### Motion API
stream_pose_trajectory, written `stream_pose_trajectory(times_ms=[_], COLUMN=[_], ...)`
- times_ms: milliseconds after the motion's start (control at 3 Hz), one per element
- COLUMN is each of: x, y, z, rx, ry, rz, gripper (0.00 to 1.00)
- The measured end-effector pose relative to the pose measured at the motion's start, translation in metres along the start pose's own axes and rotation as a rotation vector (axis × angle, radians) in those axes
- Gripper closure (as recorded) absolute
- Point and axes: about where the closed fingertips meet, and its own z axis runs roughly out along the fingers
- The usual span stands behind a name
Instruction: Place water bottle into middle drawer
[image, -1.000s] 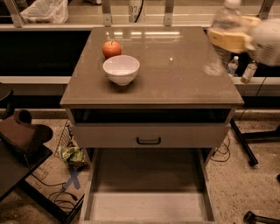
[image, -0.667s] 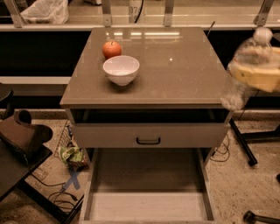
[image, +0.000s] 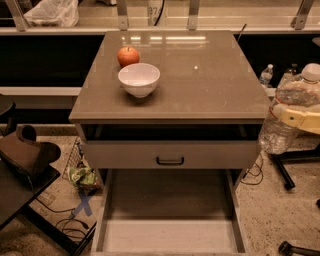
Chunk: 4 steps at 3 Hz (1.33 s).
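Bottle (image: 292, 95): clear ribbed plastic, white cap up and to the right. It hung off the table's (image: 200, 95) right edge, level with the top, tilted with its base lower left. It touched neither the table nor the floor.

Far left, top: a pale plastic bag (image: 50, 12) lay on the ledge behind the table. Below it, at the left edge, was a dark brown object (image: 25, 150); could not tell what it was. On the speckled floor by the table's left leg lay a green packet (image: 82, 176), with a strip of blue tape (image: 82, 204) and dark cables just below it.

On the tabletop, left of centre: a red apple (image: 128, 56) sat at the back, and a white bowl (image: 139, 79) stood upright just in front of it, the two close or touching.

Under the top: a drawer front (image: 125, 155) with a small black handle (image: 170, 161) stood slightly out, a dark gap above it. Lower down, the drawer (image: 170, 235) was pulled well out toward the camera, with pale side walls and a lighter floor. The bottle was well apart from it, up and to the right.

Right: two small bottles (image: 266, 75) stood in the background past the table's corner. Gripper (image: 299, 118): it entered from the right edge, a cream band across the bottle's middle, clamped on it and carrying it.
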Motion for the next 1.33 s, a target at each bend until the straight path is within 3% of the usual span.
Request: stream_pose_trajectory(times_ms=[333, 667, 1000, 1333], x=[0.000, 0.016, 0.060, 0.116], y=[0.000, 0.009, 0.036, 0.069], z=[0.000, 0.017, 0.054, 0.095], rx=[0.000, -0.001, -0.022, -0.086], ry=[0.000, 0.003, -0.004, -0.011], rz=[0.000, 0.009, 0.006, -0.001], gripper=[1.00, 1.00, 1.00, 1.00])
